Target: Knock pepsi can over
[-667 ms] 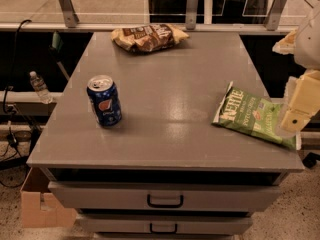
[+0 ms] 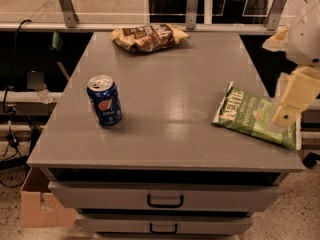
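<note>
None of the task has been carried out as far as can be seen: the pepsi can (image 2: 104,101) is standing upright on its base, silver top uppermost, at the left of the frame on the grey table (image 2: 170,139), near the table's left edge and about halfway between front and back. The logo is turned towards the camera. Nothing is touching the can, and bare tabletop is seen all round it.

The gripper (image 2: 286,111) is found at the far right of the frame, hanging over the right end of the green chip bag (image 2: 247,115) at the table's right edge. Whether it is wide or narrow cannot be told from this view, and nothing is seen to be held in it. The pale body of the arm (image 2: 306,34) is seen above it in the upper right corner. The gripper and the can are well apart, with most of the table's width between them.

A brown chip bag (image 2: 148,37) lies at the back of the table, upper centre of the frame, clear of both the can and the direct line across.

What is left is judged to be the whole job: the gripper has to be carried leftwards across the table to the can, and the can pushed at its side, preferably high up, so that it is tipped onto its side. Care would be needed that the green bag is not dragged along, and that the can is not sent off the near left edge.
</note>
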Controlling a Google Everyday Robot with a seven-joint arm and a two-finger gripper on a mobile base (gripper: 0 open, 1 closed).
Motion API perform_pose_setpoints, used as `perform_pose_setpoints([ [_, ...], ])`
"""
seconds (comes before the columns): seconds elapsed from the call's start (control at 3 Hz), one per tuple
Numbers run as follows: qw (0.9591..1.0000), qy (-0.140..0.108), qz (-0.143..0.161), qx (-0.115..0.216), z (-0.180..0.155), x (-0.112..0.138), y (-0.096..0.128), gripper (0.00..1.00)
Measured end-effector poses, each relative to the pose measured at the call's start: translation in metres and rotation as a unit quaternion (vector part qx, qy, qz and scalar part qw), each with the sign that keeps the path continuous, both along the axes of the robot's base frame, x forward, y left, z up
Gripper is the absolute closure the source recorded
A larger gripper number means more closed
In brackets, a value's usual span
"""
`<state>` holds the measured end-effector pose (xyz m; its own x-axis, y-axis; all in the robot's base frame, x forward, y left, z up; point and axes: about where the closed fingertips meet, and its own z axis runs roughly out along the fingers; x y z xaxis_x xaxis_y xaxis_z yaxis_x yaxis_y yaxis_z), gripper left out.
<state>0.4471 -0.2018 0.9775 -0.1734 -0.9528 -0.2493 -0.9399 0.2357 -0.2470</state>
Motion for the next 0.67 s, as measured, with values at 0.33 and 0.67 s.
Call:
perform_pose_setpoints([
  [0.33, 0.9964, -0.012, 0.07, 0.047, -0.002, 0.029, 0.053, 0.0],
  [0.67, 0.9841, -0.014, 0.15, 0.095, -0.012, 0.053, 0.119, 0.0],
])
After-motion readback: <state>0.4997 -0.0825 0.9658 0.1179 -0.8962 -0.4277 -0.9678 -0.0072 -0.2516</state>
